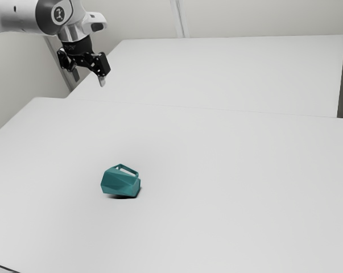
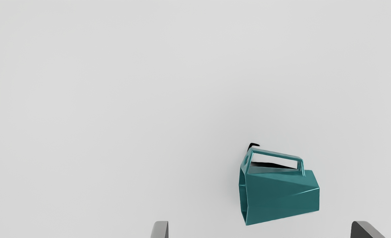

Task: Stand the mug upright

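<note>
High over the table's far left part, my gripper [image 1: 89,81] hangs in the exterior view, well away from the mug. The teal faceted mug [image 1: 120,182] lies on its side on the white table, its handle pointing up and away from that camera. From the wrist camera, the mug [image 2: 281,195] shows its open mouth at one end and its narrower base at the other, with the handle along one side. My gripper [image 2: 259,229] is open, the fingertips wide apart with nothing held between them.
The white table [image 1: 228,187] extends around the mug on all sides. Behind it in the exterior view is another broad white surface [image 1: 228,74], with pale walls beyond. A thin dark line crosses the near left corner of that view.
</note>
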